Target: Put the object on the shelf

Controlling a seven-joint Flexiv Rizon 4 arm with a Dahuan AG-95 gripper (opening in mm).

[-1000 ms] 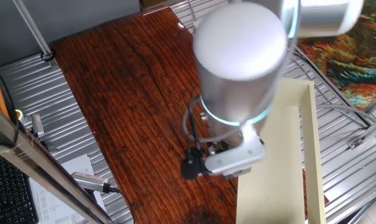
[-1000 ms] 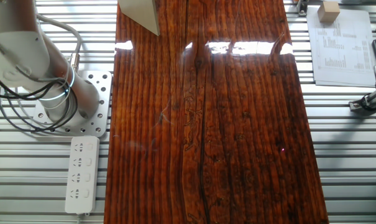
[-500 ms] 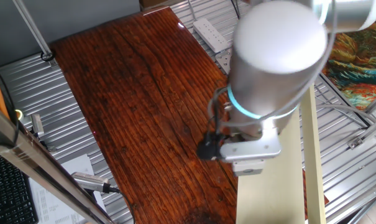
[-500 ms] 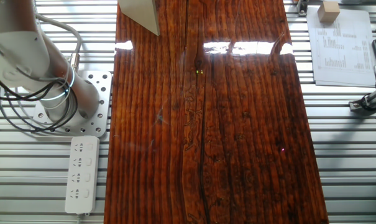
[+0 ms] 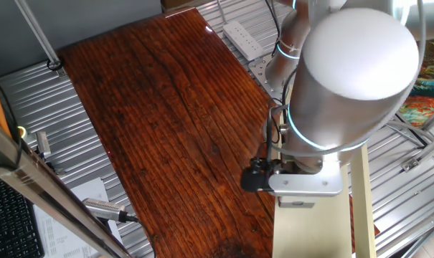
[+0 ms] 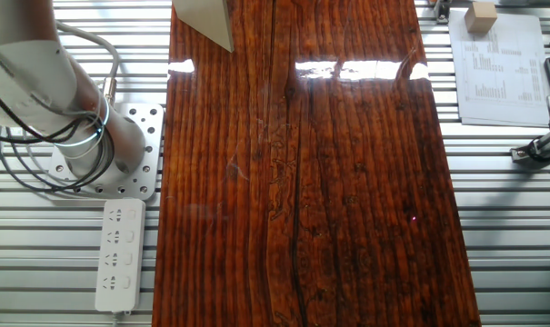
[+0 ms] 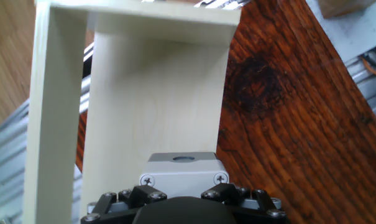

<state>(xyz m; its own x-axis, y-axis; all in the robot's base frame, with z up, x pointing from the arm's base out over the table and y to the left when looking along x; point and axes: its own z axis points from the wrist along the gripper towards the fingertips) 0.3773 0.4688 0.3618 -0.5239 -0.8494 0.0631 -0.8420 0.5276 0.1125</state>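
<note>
In the hand view, my gripper [image 7: 183,190] is shut on the light-grey box [image 7: 183,169]. Only two sides of the box show, with two screws and a round hole; its red button is hidden. The box hangs over the cream shelf [image 7: 156,93], whose raised side wall [image 7: 54,112] runs along the left. In one fixed view the big arm body hides the fingers; the hand [image 5: 303,183] is above the near end of the shelf [image 5: 310,233]. In the other fixed view only a corner of the shelf [image 6: 202,20] shows at the top edge.
The dark red-brown tabletop [image 5: 152,107] lies left of the shelf. A white power strip [image 6: 120,254] lies beside the arm base [image 6: 102,145]. A paper sheet [image 6: 497,68] and a small wooden block [image 6: 481,16] lie off the table's right side. Metal slats surround the table.
The arm has moved right and slightly nearer, carrying the hand from the tabletop's edge to above the cream shelf. The other fixed view is unchanged apart from slight arm motion.
</note>
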